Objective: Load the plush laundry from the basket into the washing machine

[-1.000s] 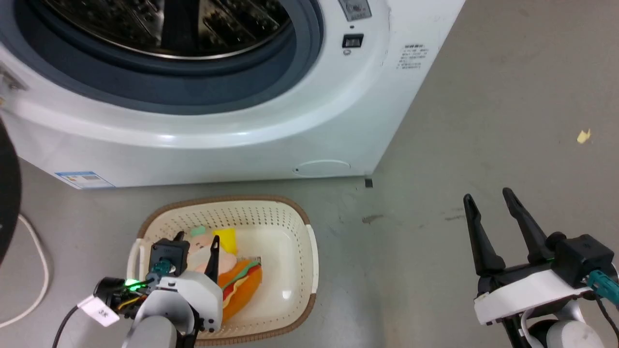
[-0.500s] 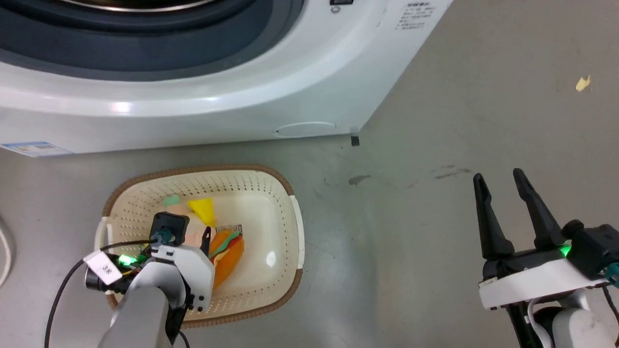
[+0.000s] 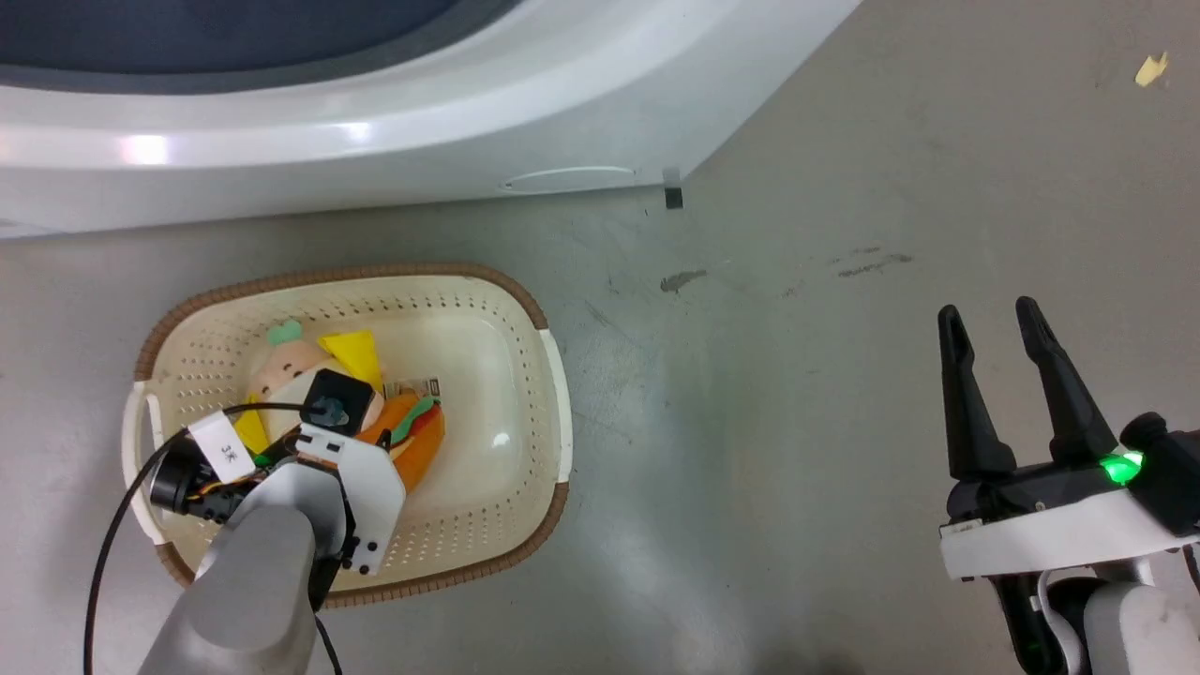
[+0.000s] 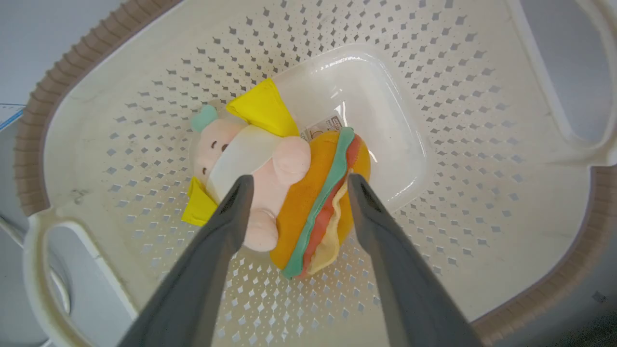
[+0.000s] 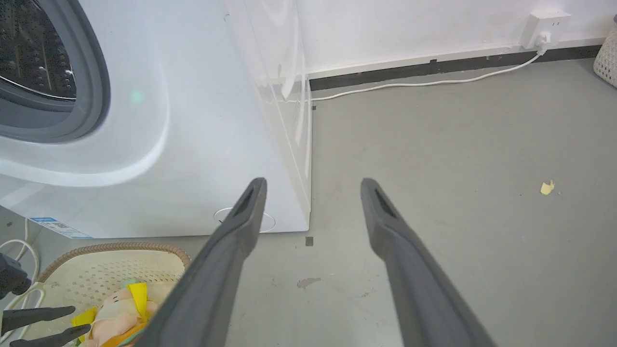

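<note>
Left wrist view: my left claw (image 4: 300, 185) stands wide, one long dark finger on each side of the plush laundry (image 4: 308, 193). The laundry is a bunch of small soft toys: a peach-pink doll, yellow pieces and an orange burger with green and red layers. I cannot tell whether my fingers touch it. It lies on the bottom of the cream perforated plastic basket (image 4: 434, 72), left of its middle, and half covers a barcode sticker (image 4: 322, 129) too small to read. A white tag (image 3: 223, 450) on my left wrist cable seems to read "3K". The blue-and-white label (image 5: 60, 227) low on the large white washing machine (image 5: 193, 120) is illegible. My right claw (image 3: 989, 311) gapes empty over the grey floor (image 3: 797, 422), well apart from the basket's right edge.
</note>
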{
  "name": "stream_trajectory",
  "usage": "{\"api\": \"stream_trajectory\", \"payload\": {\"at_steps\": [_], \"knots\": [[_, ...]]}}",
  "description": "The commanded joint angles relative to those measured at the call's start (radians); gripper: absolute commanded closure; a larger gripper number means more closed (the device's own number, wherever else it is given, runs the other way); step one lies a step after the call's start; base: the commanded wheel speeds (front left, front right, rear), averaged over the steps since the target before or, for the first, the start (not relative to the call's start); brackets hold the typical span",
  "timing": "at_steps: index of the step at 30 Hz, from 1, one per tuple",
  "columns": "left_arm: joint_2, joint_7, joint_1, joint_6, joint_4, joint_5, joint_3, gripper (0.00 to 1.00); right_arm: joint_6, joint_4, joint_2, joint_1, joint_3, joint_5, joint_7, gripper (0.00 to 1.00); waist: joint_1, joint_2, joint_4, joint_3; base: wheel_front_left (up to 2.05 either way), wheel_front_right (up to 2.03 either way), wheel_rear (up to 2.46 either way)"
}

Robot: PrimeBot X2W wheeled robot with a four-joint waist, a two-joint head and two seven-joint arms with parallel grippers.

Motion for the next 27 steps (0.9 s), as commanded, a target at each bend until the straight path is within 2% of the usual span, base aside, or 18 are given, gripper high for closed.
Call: {"api": "stream_trajectory", "payload": {"at_steps": [1,7,16,27], "knots": [[0.013,0.011,-0.038,-0.009,0.034,-0.007,-0.01,0.0,-0.001,-0.009,0.0,-0.021,-0.005,0.016,-0.012,0.0,-0.0001,-0.0001,-0.007,0.032,0.0,0.0,0.0],[0.031,0.01,-0.086,0.003,0.098,-0.047,0.005,0.0,-0.001,-0.017,0.0,-0.027,-0.007,0.037,-0.025,0.0,-0.0001,-0.0001,-0.015,0.089,0.0,0.0,0.0],[0.061,0.02,-0.162,-0.003,0.192,-0.039,-0.049,0.0,-0.001,-0.027,0.0,-0.038,-0.01,0.061,-0.044,0.0,-0.0001,-0.0001,-0.023,0.18,0.0,0.0,0.0],[0.062,-0.004,-0.254,0.0,0.295,-0.057,-0.087,0.0,-0.001,-0.054,0.0,-0.055,-0.014,0.082,-0.064,0.0,-0.0001,-0.0001,-0.033,0.276,0.0,0.0,0.0]]}}
